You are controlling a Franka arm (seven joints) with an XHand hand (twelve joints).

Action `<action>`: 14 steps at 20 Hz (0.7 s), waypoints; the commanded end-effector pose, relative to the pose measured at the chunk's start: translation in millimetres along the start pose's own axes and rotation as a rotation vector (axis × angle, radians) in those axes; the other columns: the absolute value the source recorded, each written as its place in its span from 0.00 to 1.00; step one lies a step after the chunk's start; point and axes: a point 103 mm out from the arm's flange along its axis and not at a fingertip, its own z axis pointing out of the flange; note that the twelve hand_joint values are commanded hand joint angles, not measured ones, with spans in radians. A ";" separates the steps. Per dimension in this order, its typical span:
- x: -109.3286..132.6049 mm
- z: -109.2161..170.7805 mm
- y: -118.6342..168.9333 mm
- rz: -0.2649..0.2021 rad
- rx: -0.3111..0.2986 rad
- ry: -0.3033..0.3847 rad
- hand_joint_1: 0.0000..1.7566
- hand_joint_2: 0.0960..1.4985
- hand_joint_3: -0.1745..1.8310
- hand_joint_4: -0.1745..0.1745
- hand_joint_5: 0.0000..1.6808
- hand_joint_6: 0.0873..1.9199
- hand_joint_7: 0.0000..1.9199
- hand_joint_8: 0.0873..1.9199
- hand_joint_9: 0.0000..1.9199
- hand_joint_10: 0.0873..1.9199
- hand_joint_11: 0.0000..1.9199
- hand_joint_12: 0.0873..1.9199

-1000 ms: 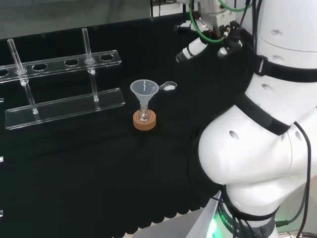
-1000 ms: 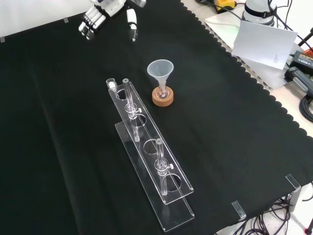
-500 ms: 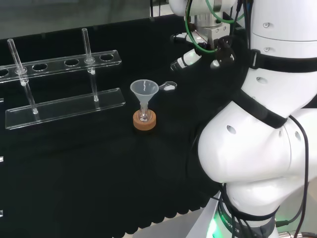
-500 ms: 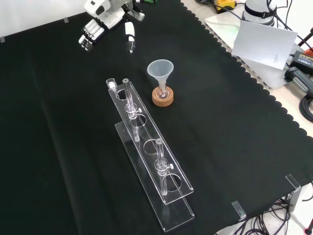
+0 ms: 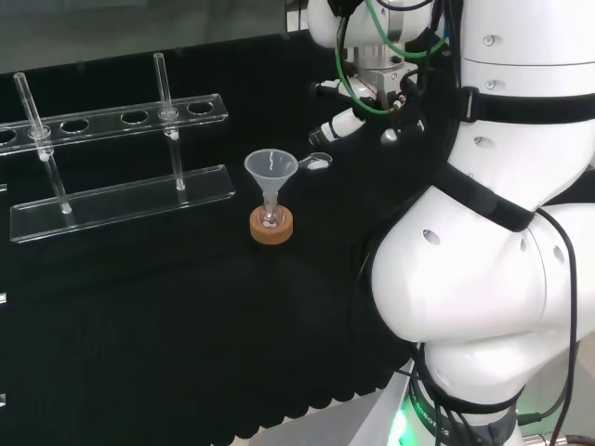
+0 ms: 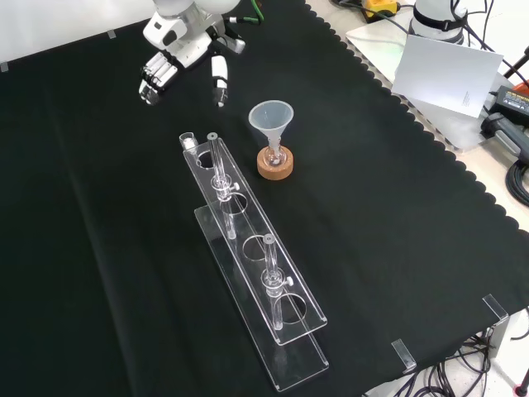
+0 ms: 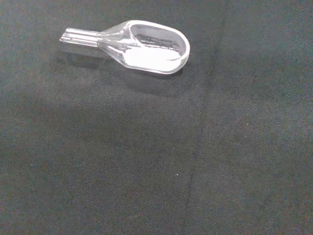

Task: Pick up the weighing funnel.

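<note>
While hand (image 6: 178,51) hangs above cloth (image 5: 186,307), I log items as seen. Hand: fingers (image 6: 153,78) straight, thumb spread apart from them, nothing held. Weighing funnel (image 5: 318,162): lying on cloth, untouched, just below fingertips in head view, near funnel (image 5: 271,172) on its right; my wrist view has bowl mouth-up, short stem flat on cloth. Funnel: upright, stem in small flask (image 5: 271,216) on cork ring (image 5: 271,228). Clear rack (image 5: 121,200): left of funnel in head view, two tubes (image 5: 161,84) standing.

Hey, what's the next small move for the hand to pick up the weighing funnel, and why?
Probably lower the hand toward the weighing funnel: it lies untouched on the cloth, and the hand hovers open, apart from it.
</note>
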 end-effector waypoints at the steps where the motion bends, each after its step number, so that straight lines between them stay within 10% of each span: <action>1: 4.7 13.7 10.5 0.002 0.021 -0.006 0.21 0.45 0.10 0.58 0.00 0.00 0.07 0.01 0.00 0.22 0.00 0.55; 8: 7.9 29.5 20.6 0.008 0.078 -0.003 0.22 0.45 0.09 0.59 0.01 0.00 0.07 0.02 0.00 0.21 0.00 0.57; 14: 9.6 48.3 25.0 0.021 0.132 -0.004 0.20 0.46 0.09 0.59 0.00 0.00 0.02 0.00 0.00 0.00 0.00 0.29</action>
